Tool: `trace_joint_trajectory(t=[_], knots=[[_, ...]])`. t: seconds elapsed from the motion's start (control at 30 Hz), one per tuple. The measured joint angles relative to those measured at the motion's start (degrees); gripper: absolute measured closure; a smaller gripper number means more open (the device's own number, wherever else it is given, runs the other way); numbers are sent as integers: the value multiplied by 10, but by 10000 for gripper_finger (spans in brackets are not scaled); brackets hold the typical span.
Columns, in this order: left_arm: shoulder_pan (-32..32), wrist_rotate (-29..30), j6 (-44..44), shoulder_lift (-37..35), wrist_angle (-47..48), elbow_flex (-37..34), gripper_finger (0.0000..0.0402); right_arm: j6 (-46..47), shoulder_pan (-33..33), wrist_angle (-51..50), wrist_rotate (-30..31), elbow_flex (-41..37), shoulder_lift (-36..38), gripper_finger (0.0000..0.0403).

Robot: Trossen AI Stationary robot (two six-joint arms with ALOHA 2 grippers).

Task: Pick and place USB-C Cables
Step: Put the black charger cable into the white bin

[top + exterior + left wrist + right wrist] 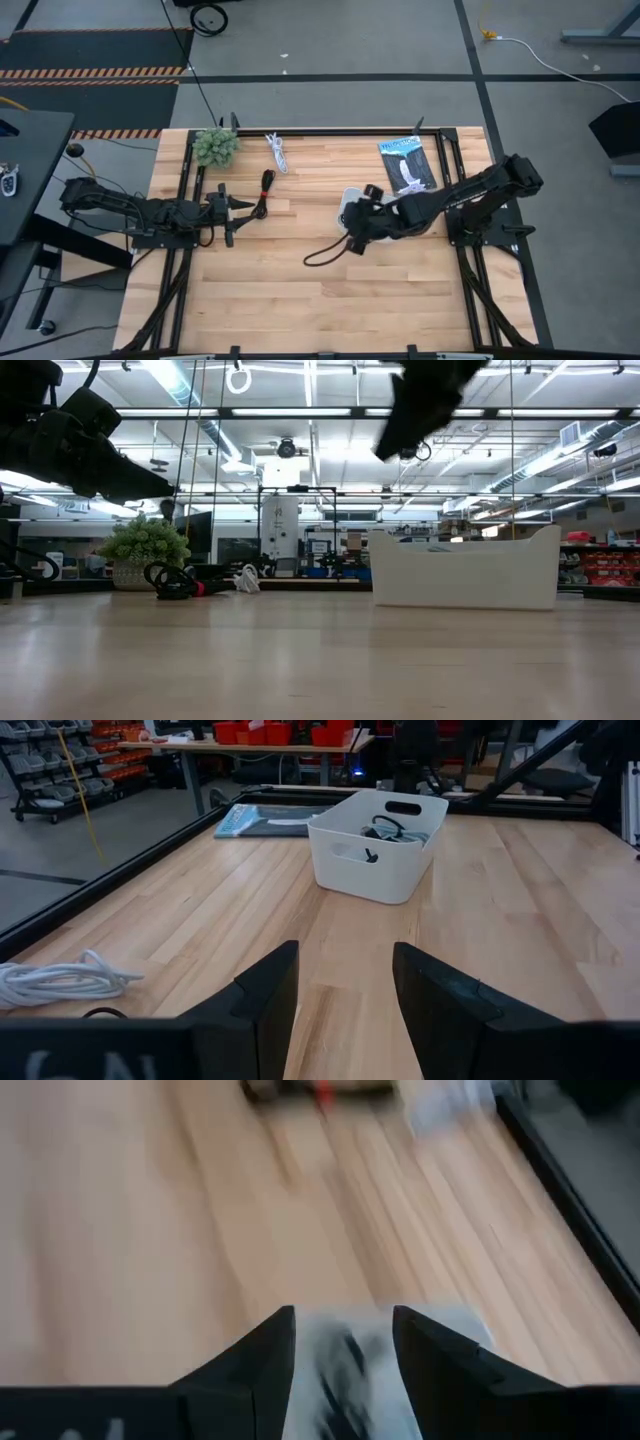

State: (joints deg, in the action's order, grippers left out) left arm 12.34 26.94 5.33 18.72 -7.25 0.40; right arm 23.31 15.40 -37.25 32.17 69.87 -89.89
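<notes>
Right gripper [352,238] above the white tray [347,200], fingers spread — plain black cable [325,254] lying below it. Left gripper [232,212] spread, black-red cable [265,193] just ahead.

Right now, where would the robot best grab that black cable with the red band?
Probably across its red-banded middle, from straight above: the black cable with red band lies flat on the table, bundled into a narrow strip, beside the open left gripper.
</notes>
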Motion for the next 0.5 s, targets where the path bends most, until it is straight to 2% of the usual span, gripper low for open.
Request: trace_joint_trajectory(t=[0.23, 0.5], knots=[[0, 0, 0, 0, 0, 0, 230, -77, -5, 237, -3, 0, 0, 228], [0, -1, 14, 0, -2, 0, 230, -112, -20, 333, -3, 0, 0, 228]])
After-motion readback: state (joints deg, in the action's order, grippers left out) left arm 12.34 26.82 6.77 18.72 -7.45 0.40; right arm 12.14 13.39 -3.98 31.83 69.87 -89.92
